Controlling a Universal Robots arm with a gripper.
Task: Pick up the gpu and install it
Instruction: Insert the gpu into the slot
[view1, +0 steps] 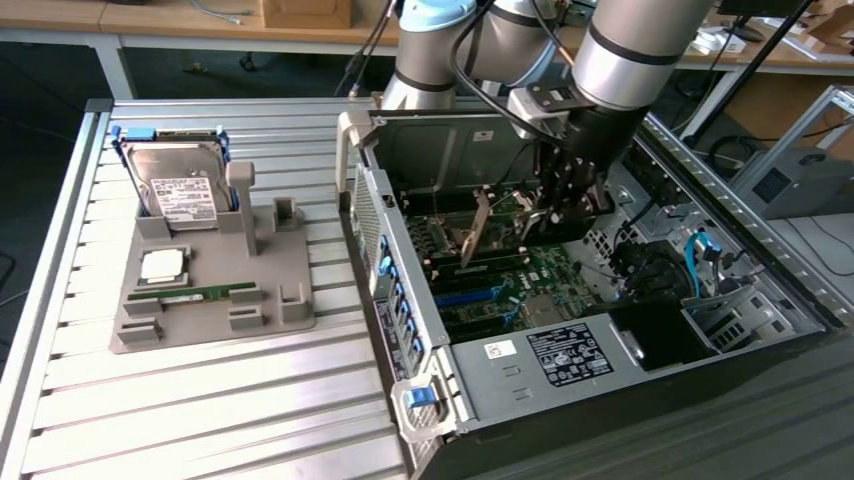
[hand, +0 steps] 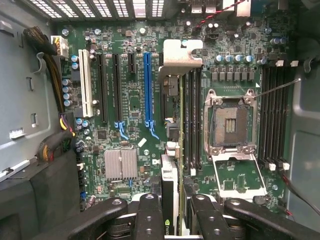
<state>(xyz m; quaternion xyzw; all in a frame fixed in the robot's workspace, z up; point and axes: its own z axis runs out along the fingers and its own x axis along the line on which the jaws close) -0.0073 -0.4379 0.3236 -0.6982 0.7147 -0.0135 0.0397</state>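
The gripper (hand: 175, 217) clamps the gpu (view1: 474, 232) by its upper edge, it seems — a thin, stiff, fragile card.

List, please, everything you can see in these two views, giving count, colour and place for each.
table: one, silver, slatted, carrying all the rest.
computer case: one, black and silver, open, exterior view's right.
motherboard: one, green, inside the case.
processor socket: one, silver, empty, on the motherboard.
gpu: one, tan face, dark edge, inside the case above the motherboard.
fixture tray: one, grey, on the table, exterior view's left.
hard drive: one, silver with white label, upright in the tray.
processor chip: one, silver, lying in the tray.
memory stick: one, green, lying in the tray.
arm: one, silver-grey, reaching into the case; black jaws closed on the gpu.
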